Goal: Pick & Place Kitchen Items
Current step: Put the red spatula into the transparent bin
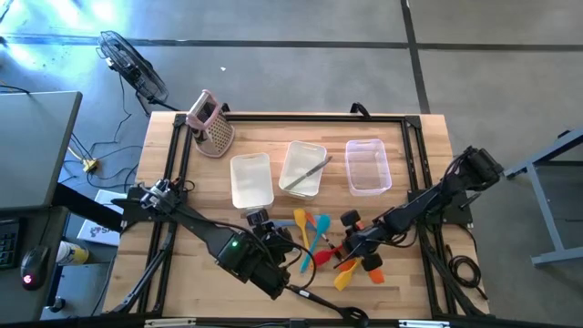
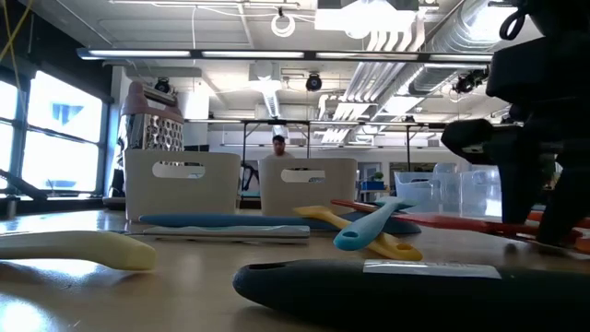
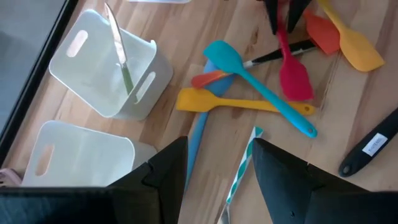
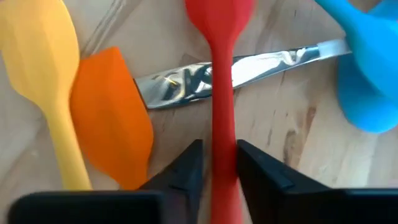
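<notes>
Several silicone spatulas lie in a heap on the table's middle near part: a blue one [image 3: 261,87], a yellow one [image 3: 242,102], a red one [image 3: 292,74], an orange one [image 4: 112,124] and a second yellow one [image 4: 43,74]. A small knife [image 4: 261,62] lies under the red spatula. A black ladle handle [image 3: 373,146] lies nearer the front edge. My right gripper [image 4: 219,146] is down in the heap, shut on the red spatula. My left gripper [image 3: 217,174] is open and empty above a long blue handle [image 3: 198,140] and a striped stick [image 3: 244,165]. My right gripper pinches the red spatula's handle [image 4: 222,124] between its two fingers, a little behind the blade. The fingers come from above, pointing down, one on each side of the handle. The spatula lies across the knife, its blade [image 3: 295,81] on the table.
Three bins stand in a row behind the heap: a white one [image 1: 250,179], a white one [image 1: 302,169] with a knife leaning in it [image 3: 121,50], and a clear one [image 1: 368,167]. A metal grater with a pink handle [image 1: 209,123] stands at the far left.
</notes>
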